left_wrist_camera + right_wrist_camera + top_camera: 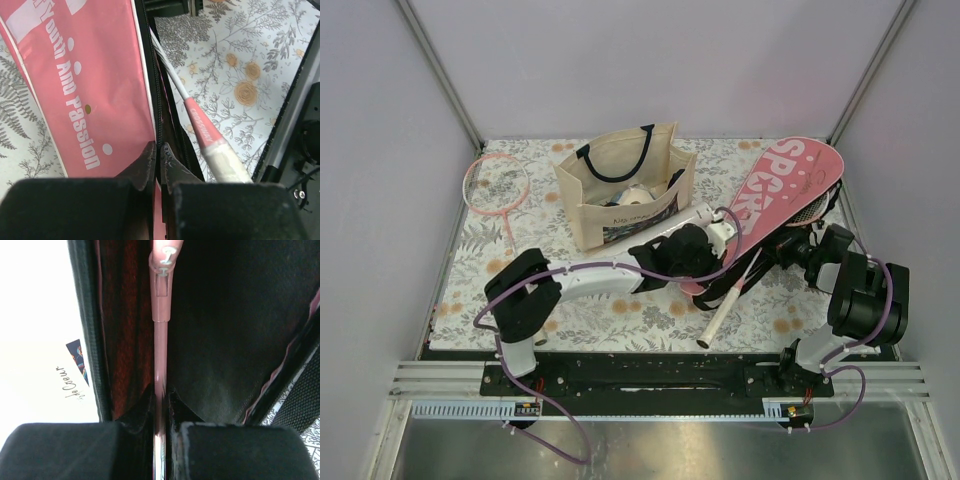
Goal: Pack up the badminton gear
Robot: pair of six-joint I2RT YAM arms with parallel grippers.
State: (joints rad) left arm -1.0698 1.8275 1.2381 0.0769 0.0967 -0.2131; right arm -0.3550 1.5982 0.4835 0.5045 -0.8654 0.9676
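Jaws of the left gripper (159,152) are pressed together on the black zip edge of the pink SPORT cover (790,190), which lies just right of the tote bag (620,190). The right gripper (161,395) is clamped on the pink shaft of a racket (160,340) inside the dark cover. Its head is partly hidden, and the white handle (718,322) and part of the shaft poke out. A second racket (495,185) lies at far left.
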